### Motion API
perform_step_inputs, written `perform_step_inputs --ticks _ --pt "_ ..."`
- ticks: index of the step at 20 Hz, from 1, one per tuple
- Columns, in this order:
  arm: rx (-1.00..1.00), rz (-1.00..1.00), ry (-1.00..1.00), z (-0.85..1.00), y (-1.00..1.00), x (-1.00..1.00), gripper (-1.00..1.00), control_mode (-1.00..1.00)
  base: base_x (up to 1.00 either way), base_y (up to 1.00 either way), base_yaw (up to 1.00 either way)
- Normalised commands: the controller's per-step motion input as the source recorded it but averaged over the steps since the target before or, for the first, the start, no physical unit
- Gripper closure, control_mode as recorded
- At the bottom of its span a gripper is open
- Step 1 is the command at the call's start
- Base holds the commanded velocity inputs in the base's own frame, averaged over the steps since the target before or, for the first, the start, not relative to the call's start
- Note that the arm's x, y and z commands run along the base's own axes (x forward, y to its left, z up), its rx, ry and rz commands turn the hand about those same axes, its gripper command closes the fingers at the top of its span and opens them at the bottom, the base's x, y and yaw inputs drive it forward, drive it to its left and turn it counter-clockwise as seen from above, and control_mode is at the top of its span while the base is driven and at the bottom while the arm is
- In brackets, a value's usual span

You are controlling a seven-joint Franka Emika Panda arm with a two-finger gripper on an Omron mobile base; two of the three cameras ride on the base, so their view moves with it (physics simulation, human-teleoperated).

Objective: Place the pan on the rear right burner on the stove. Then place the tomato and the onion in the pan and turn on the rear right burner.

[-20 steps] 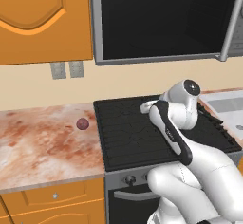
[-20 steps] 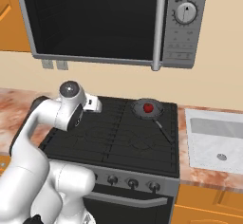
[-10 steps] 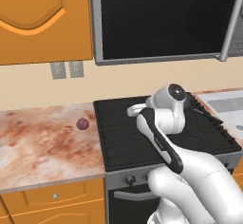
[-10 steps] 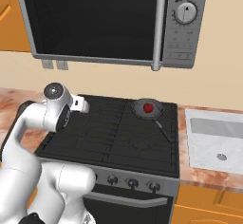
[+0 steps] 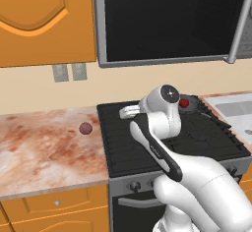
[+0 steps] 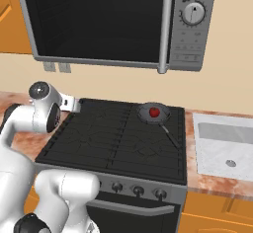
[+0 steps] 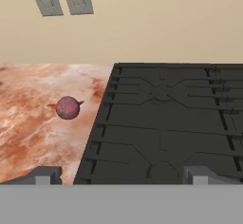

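Marbled table (image 5: 44, 147) left of the stove (image 5: 147, 142) gives you open room around the onion (image 5: 85, 128). From the right, the tomato (image 6: 154, 112) sits in the pan (image 6: 152, 114) on the rear right burner (image 6: 157, 114). Your hand (image 7: 118, 175) is spread wide, empty, straddling the stove's left edge.

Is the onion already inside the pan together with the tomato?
No, the onion lies on the counter left of the stove, while the pan holds the tomato.
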Motion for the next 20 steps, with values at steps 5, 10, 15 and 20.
perform_step_inputs --ticks 5,10,15,20 --pt "0.00 0.00 0.01 0.21 0.36 0.00 -1.00 -1.00 0.00 0.00 0.00" --pt "0.00 0.00 0.00 0.06 0.44 0.00 -1.00 -1.00 0.00 0.00 0.00" --pt "0.00 0.00 0.02 0.00 0.43 -0.03 -1.00 -1.00 0.00 0.00 0.00" --pt "0.00 0.00 0.02 0.00 0.44 -0.01 -1.00 -1.00 0.00 0.00 0.00"
